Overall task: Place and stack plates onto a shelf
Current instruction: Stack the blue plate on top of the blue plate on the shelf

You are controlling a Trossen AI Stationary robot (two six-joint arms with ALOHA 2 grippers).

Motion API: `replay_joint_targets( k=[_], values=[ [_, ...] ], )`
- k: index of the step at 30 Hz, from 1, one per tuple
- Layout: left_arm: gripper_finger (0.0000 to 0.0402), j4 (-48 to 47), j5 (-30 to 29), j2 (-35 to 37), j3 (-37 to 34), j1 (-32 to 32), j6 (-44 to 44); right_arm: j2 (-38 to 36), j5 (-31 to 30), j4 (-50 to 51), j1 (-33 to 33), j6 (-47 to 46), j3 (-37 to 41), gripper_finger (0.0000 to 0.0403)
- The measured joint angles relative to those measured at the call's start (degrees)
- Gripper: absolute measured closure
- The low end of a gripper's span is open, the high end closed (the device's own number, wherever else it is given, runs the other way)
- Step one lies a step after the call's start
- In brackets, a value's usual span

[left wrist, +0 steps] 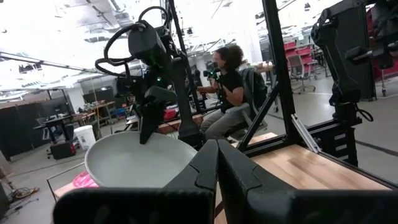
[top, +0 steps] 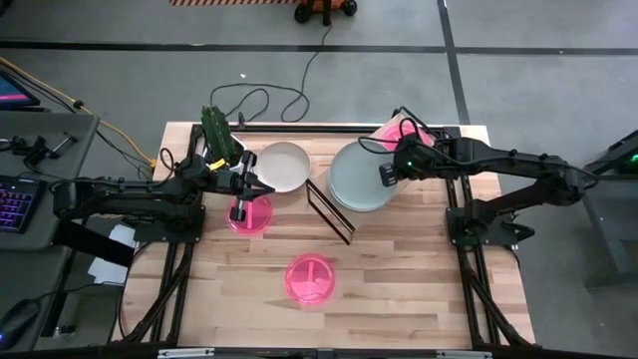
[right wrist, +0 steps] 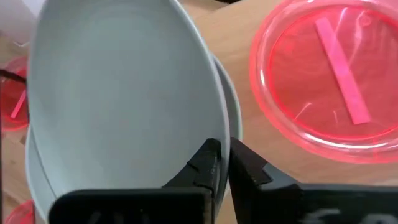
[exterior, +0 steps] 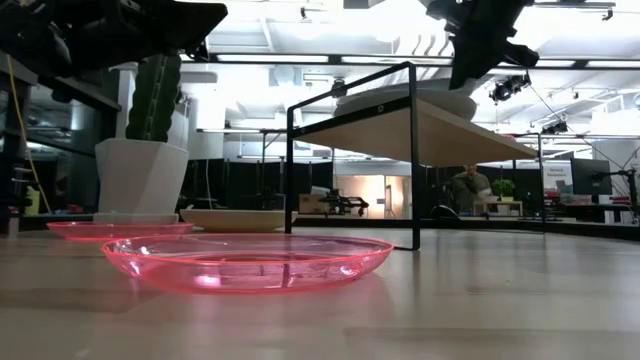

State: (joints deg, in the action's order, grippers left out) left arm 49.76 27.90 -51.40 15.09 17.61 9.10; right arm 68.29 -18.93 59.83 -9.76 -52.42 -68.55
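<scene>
A: Right gripper [top: 387, 172] — position?

B: Over the shelf [exterior: 440, 135], at the edge of the upper grey-green plate [right wrist: 118, 93]. In the right wrist view the two dark fingers [right wrist: 205, 163] pinch that plate's rim, closed on it. The plate sits tilted above a second grey-green plate [right wrist: 231, 112], whose rim peeks out beneath it.

A: And the shelf itself?

B: Light board on a thin black frame, toward the back right of the table [top: 399, 299]. From overhead the grey-green pair [top: 361, 178] covers much of it. A pink plate [top: 401, 131] lies just behind them, partly under the right arm (the right wrist view shows its ridge clearly [right wrist: 329, 74]).

A: Left gripper [top: 245, 183]?

B: Near the table's back left, hovering between the cream-white plate [top: 283, 167] and a pink plate [top: 249, 214] on the tabletop. Its fingers [left wrist: 208, 171] are pressed together in the left wrist view — nothing between them.

A: Remaining plates?

B: Third pink plate [top: 310, 279] lies alone toward the front centre, well apart from the others; in the low view it fills the foreground [exterior: 248, 260].

A: Anything else on the table?

B: A cactus in a white pot [exterior: 140, 165], back left, just beside the cream-white plate. Beyond the table, a person [left wrist: 227, 93] sits in the room.
</scene>
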Motion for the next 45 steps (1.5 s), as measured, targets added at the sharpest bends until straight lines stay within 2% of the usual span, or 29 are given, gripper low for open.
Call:
replay_joint_targets(
  k=[11, 15, 18, 20, 23, 30, 33, 35, 39, 45],
  values=[
    [0.0401, 0.0, -0.1, 0.0, 0.0, 0.0, 0.0, -0.2, 3.4, 0.4, 0.0, 5.1, 0.0, 0.0268],
    [0.0401, 0.0, -0.7, 0.0, 0.0, 0.0, 0.1, -1.1, 3.5, 0.1, 0.7, 7.7, 0.0, 0.0251],
    [0.0401, 0.0, -3.5, 0.0, 0.0, 0.0, 0.1, -2.3, 2.3, -2.4, 1.7, 11.1, 0.0, 0.0249],
    [0.0401, -0.4, -5.1, 0.0, 0.0, 0.0, 0.1, -3.3, -0.8, -3.8, 3.3, 13.6, 0.0, 0.0249],
    [0.0401, -1.8, -6.2, 0.0, 0.0, 0.0, -0.8, -4.6, -8.9, -3.8, 8.2, 15.3, 0.0, 0.0249],
    [0.0401, -5.5, -6.2, 0.0, 0.0, 0.0, -1.4, -5.0, -23.1, -3.6, 24.9, 13.4, 0.0, 0.0249],
    [0.0401, -5.9, -6.2, 0.0, 0.0, 0.0, -1.3, -3.5, -32.3, -4.8, 32.0, 12.2, 1.3, 0.0249],
    [0.0401, -5.8, -6.2, 0.0, 0.0, 0.0, -0.6, -3.4, -38.0, -7.0, 35.4, 11.1, 5.1, 0.0249],
    [0.0401, -5.9, -6.3, 0.0, 0.0, 0.0, -0.7, -4.5, -40.3, -7.8, 39.1, 1.9, 15.2, 0.0249],
    [0.0401, -6.3, -6.5, 0.0, 0.0, 0.0, -0.6, -12.3, -44.1, -9.2, 44.3, -12.5, 27.0, 0.0249]
  ],
)
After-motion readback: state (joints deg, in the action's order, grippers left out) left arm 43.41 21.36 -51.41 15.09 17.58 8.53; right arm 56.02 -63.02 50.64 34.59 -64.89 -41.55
